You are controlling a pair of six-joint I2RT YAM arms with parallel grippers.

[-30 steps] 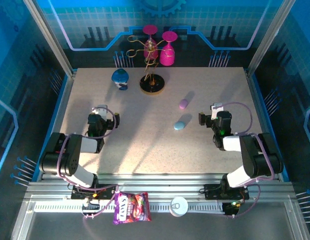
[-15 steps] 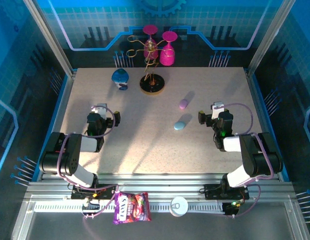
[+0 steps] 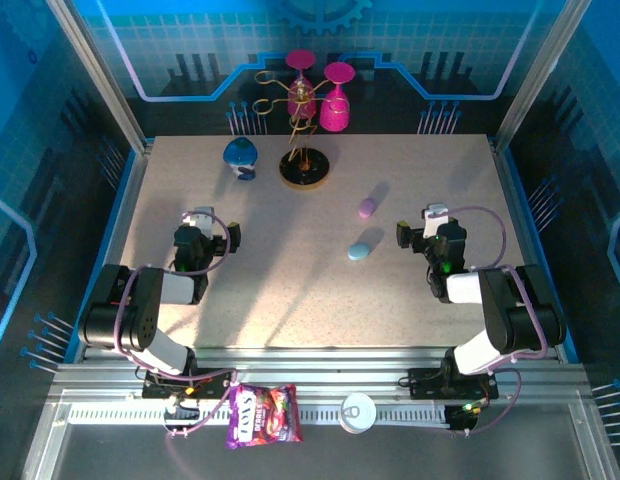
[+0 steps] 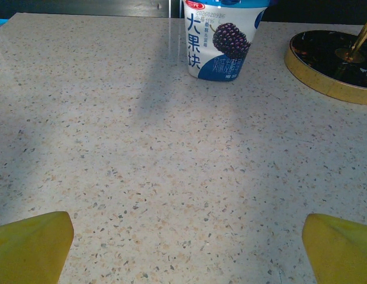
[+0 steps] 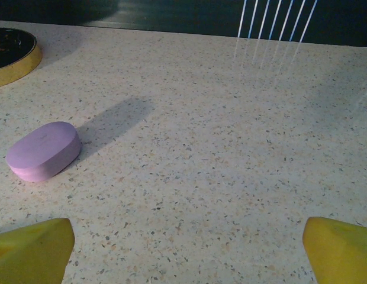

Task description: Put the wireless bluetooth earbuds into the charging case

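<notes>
Two closed pebble-shaped charging cases lie on the speckled table, a purple one (image 3: 366, 207) (image 5: 44, 149) and a pale blue one (image 3: 362, 247) just nearer. The earbuds are out of view. My right gripper (image 3: 422, 226) (image 5: 186, 251) hovers over the table to the right of both cases, open, with bare tabletop between its yellow fingertips (image 5: 32, 251). My left gripper (image 3: 211, 229) (image 4: 186, 251) hovers at the left side of the table, open and holding nothing, facing a yogurt cup.
A blue-and-white yogurt cup (image 3: 241, 157) (image 4: 224, 38) stands at the back left. Beside it is a gold-rimmed black stand (image 3: 304, 168) (image 4: 331, 62) with pink glasses (image 3: 336, 95). A snack bag (image 3: 263, 415) and a white disc (image 3: 358, 412) lie on the near rail.
</notes>
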